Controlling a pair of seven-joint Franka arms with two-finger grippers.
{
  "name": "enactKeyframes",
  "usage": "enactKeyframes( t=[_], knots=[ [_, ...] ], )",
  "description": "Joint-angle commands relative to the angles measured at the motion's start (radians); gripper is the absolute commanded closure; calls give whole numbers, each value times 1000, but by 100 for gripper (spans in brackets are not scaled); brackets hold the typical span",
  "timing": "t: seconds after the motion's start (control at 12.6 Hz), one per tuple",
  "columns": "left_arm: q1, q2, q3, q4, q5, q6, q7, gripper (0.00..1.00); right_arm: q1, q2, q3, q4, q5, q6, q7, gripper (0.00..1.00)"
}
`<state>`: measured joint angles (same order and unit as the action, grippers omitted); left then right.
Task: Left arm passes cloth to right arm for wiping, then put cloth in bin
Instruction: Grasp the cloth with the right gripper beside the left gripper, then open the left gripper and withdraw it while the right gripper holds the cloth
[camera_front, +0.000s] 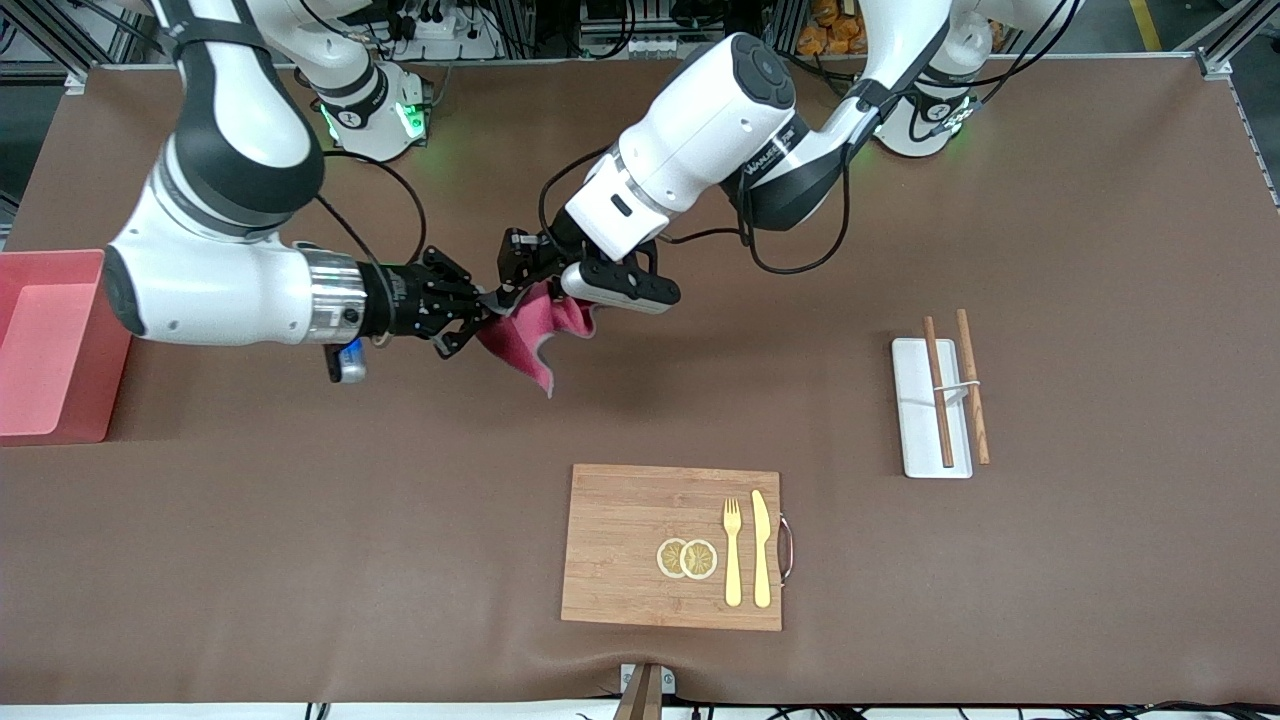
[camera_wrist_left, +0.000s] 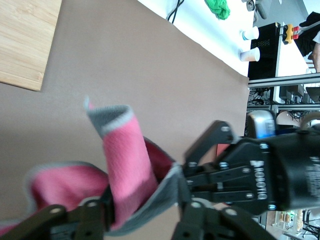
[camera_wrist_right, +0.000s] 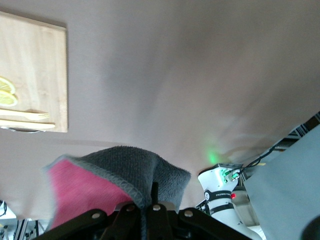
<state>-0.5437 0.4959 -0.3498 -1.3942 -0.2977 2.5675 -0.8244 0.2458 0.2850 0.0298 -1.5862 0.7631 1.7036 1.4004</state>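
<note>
1. My left gripper (camera_front: 510, 268) is hanging above the bare table, up-table from the cutting board (camera_front: 671, 546), fingers opening around the cloth (camera_front: 525, 337).
2. My right gripper (camera_front: 478, 312) is meeting it from the bin's (camera_front: 52, 345) end, fingers closed on the same cloth's grey edge (camera_wrist_right: 135, 172).
3. Cloth is hanging between both grippers, pink face drooping, clear of the table.
4. Bin is sitting at the right arm's end of the table, well apart from the cutting board.

The cloth (camera_front: 525, 338) is crimson-pink with a grey face and edging, the bin (camera_front: 50, 345) salmon-pink. The wooden board (camera_front: 640, 545) carries yellow lemon slices (camera_front: 687, 558) and pale yellow cutlery (camera_front: 747, 549) on the brown table (camera_front: 1050, 560)
</note>
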Motion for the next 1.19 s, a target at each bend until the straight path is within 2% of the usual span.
enactKeyframes(
  t=[0.0, 0.16, 0.32, 0.63, 0.79, 0.95, 1.03, 1.11],
  knots=[
    [43, -36, 5, -34, 2, -3, -10, 0, 7, 16, 5, 35, -74, -19, -72, 100],
    [109, -69, 5, -80, 3, -36, -4, 0, 36, 45, 7, 25, -200, 25, -112, 100],
    [195, -105, 5, -104, 58, -154, 31, 0, 46, 77, 5, -62, -307, 95, -217, 100],
    [347, -152, 3, -103, 155, -436, 76, 0, 6, 85, 2, -299, -352, 362, -467, 100],
    [442, -192, 3, -103, 169, -571, 155, 0, -81, 101, 1, -362, -376, 415, -646, 100],
    [532, -226, 5, -100, 169, -680, 281, 0, -227, 124, -4, -383, -439, 426, -911, 100],
    [575, -243, 5, -101, 170, -729, 345, 0, -285, 126, -7, -382, -480, 419, -1033, 100],
    [614, -266, 5, -103, 173, -784, 404, 0, -343, 125, -7, -377, -570, 416, -1116, 100]
  ],
)
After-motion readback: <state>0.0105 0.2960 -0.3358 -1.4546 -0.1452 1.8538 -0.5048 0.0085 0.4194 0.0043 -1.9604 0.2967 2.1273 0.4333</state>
